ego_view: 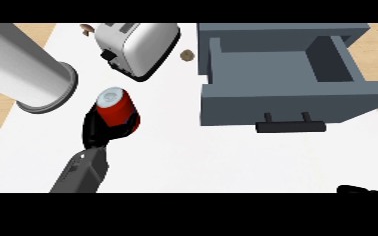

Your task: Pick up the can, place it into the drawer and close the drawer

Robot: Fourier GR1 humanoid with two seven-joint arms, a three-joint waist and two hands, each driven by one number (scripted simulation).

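Note:
A red can (116, 108) with a silver top stands on the white counter, left of centre. My left hand (100, 130) is curled round its lower half, fingers and thumb on both sides. To the right, a grey drawer (284, 97) is pulled open, its inside bare, with a dark handle (290, 126) on the front. Only a sliver of my right hand (357, 189) shows at the lower right corner.
A white toaster (135, 46) lies at the back, left of the drawer. A large pale cylinder (33, 72) lies at the far left. Two small brown objects (187, 55) sit near the toaster.

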